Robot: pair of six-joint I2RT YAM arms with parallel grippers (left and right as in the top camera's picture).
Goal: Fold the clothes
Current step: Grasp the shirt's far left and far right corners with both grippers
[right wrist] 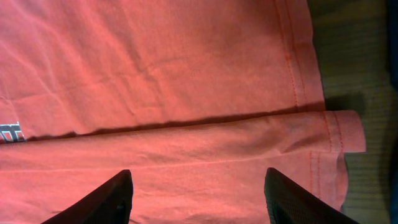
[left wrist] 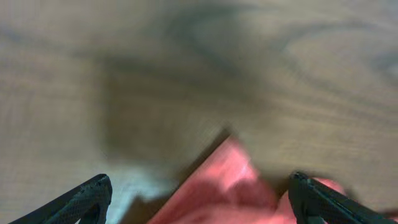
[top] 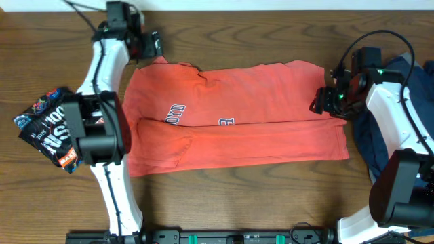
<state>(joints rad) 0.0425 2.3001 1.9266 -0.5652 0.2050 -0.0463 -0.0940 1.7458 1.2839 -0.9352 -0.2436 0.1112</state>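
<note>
Jaws wide at both shirt (top: 258, 95) ends
left gripper (left wrist: 199, 179) open over corner; right gripper (right wrist: 199, 173) open above folded hem; likely poised to pinch

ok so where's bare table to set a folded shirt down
Free: the wooden table strip in front of the coral T-shirt, and the far strip behind it. Crowded: left side by the black printed tee, right side by the navy garments.

Lettering (top: 178, 114) on the coral T-shirt (top: 271, 88) and on the black tee (top: 47, 125) is only partly visible.
</note>
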